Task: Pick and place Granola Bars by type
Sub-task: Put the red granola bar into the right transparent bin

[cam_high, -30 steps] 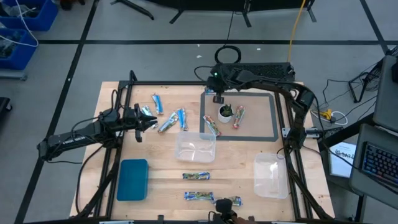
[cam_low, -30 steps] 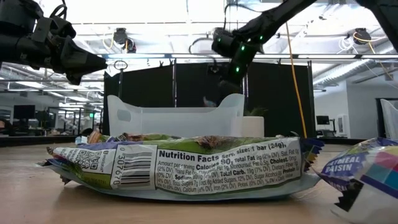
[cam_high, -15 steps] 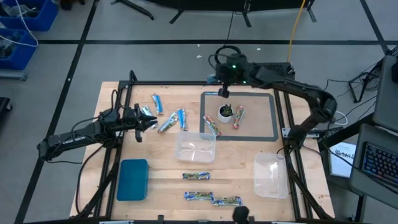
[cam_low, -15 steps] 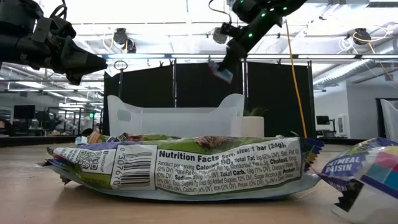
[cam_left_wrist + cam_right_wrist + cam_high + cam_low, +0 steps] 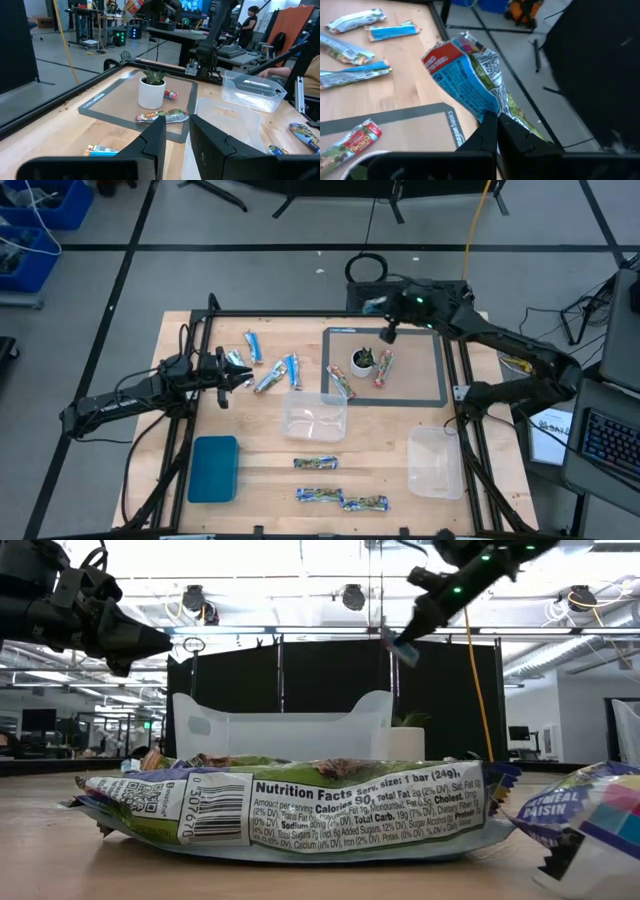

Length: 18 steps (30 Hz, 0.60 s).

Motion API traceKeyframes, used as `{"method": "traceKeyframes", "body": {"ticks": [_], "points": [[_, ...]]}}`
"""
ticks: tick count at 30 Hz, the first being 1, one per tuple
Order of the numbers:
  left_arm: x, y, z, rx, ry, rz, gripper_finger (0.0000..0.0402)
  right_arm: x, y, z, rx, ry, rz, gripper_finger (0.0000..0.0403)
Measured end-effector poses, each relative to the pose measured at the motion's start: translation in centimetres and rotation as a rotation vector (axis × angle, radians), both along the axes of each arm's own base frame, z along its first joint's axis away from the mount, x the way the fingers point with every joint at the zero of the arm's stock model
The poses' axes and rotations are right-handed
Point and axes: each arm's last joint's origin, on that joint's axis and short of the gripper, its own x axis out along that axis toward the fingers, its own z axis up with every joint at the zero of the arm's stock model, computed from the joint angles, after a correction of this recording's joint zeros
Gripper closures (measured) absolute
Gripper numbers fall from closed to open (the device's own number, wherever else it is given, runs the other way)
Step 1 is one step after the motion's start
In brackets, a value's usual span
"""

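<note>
Several granola bars lie flat on the table: blue ones (image 5: 253,345) (image 5: 291,370), patterned ones (image 5: 268,380), two red ones (image 5: 341,383) (image 5: 383,367) on the grey mat (image 5: 425,385), and green ones (image 5: 316,464) (image 5: 365,503) near the near edge. My right gripper (image 5: 388,333) is high over the mat's far edge, shut on a blue-white bar with a red end (image 5: 462,75) (image 5: 405,648). My left gripper (image 5: 242,378) (image 5: 177,137) hovers by the patterned bars, fingers slightly apart and holding nothing. My right gripper pinches the blue-white bar between its two fingers at the wrapper's lower part (image 5: 487,107); the red end (image 5: 442,55) sticks out beyond the fingertips. In the low view the bar (image 5: 405,648) hangs tilted below the fingers, lifted clear of the table.
A white pot with a green plant (image 5: 362,361) stands on the mat between the red bars. One clear tub (image 5: 314,416) sits mid-table, another (image 5: 435,462) at the right, and a blue tray (image 5: 213,468) near the left. People and desks show beyond the table.
My right gripper has risen and swung toward the table's right along the mat's far edge, carrying the blue-white bar clear of the table. The left arm has kept still.
</note>
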Motion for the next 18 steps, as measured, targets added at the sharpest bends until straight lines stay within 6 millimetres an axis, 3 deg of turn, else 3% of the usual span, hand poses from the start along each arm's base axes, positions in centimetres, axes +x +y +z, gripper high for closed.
{"method": "traceKeyframes", "body": {"ticks": [6,18], "points": [[0.0,0.0,0.0,0.000,0.000,0.000,0.0309,-3.6,1.7,-1.1,0.000,-0.076,-0.055,0.0403],[0.0,0.0,0.0,0.000,0.000,0.000,0.0309,-8.9,4.5,-4.8,0.009,-0.184,-0.155,0.0403]]}}
